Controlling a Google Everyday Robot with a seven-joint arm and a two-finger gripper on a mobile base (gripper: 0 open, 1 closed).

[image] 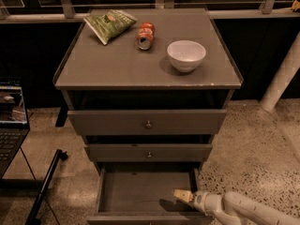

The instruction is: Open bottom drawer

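The grey cabinet has three drawer fronts. The bottom drawer (140,191) is pulled out toward me, and its bare inside shows. Its front panel (140,218) lies along the lower edge of the view and its knob is out of sight. My gripper (181,195) reaches in from the lower right on a white arm (243,211). Its cream tip sits over the drawer's right front corner, just inside the front panel. It holds nothing that I can see.
The middle drawer (149,153) and top drawer (148,122) sit slightly out above. On the cabinet top are a green chip bag (109,24), a red soda can (145,35) and a white bowl (186,55). A laptop (11,121) and a black pole (44,186) are at left. A white post (283,78) is at right.
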